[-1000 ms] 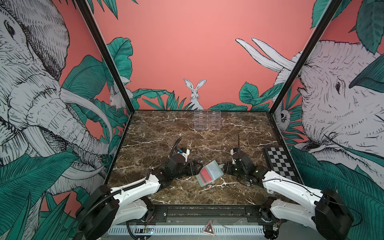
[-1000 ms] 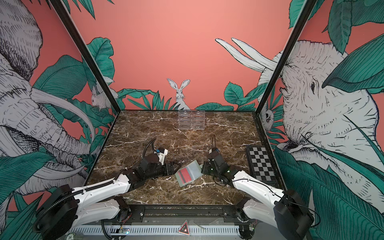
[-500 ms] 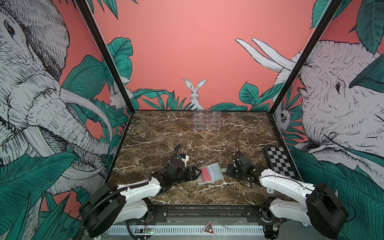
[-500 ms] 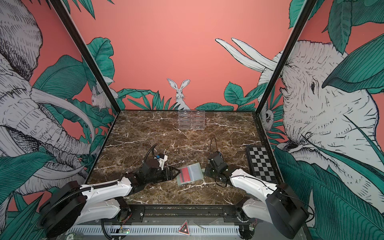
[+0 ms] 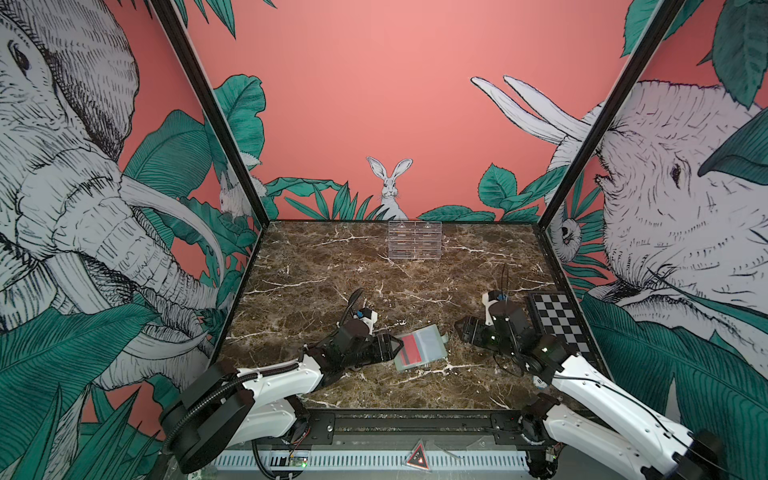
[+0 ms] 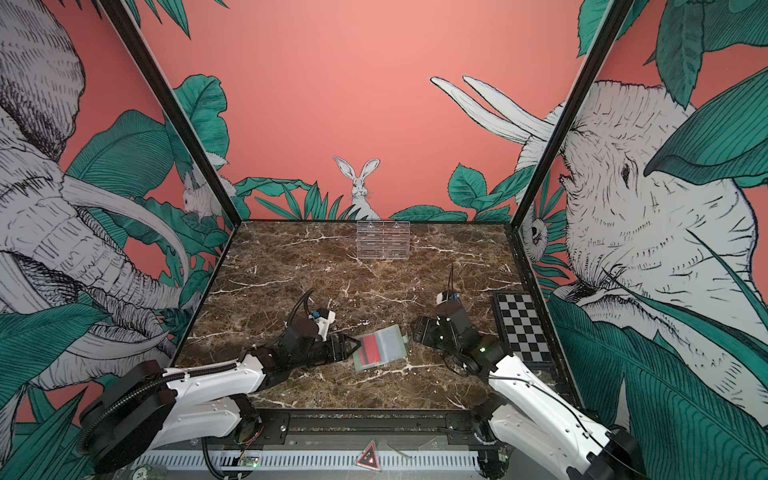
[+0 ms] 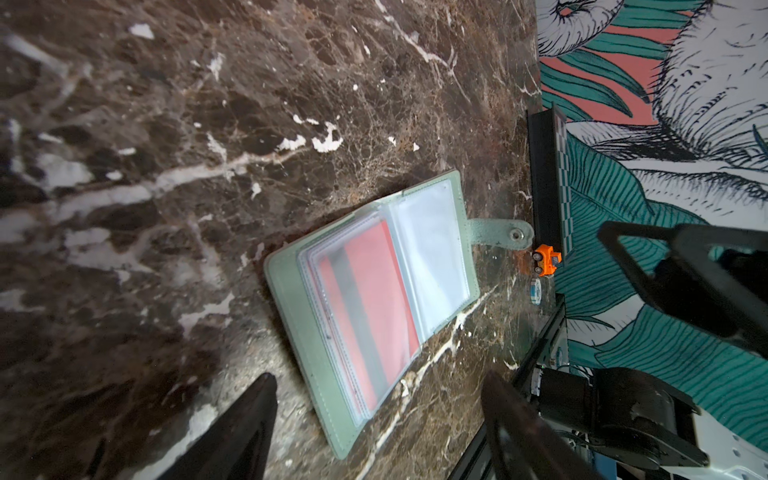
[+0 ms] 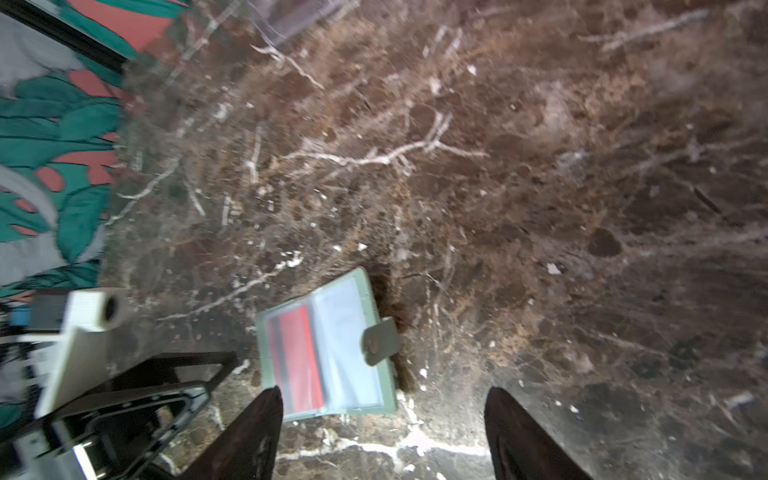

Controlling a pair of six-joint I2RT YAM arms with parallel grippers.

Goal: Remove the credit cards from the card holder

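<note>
I see the card holder (image 5: 420, 348) lying open near the table's (image 5: 374, 270) front edge, a red credit card (image 7: 370, 299) sleeved inside. My left gripper (image 5: 399, 347) and right gripper (image 5: 462, 330) flank it, spread wide and empty. Extraction hasn't begun; next I should pinch the card's edge.

Legible: numeral "20" on a small round disc (image 6: 140, 472) at 7 o'clock in a top view; red warning triangle (image 6: 368, 457) at 6 o'clock, symbol unreadable.

Marble table (image 5: 332, 266), open card holder (image 5: 422, 347), clear stand (image 5: 414, 240), checkered board (image 5: 557, 320), perhaps orange toy (image 7: 546, 258)
</note>
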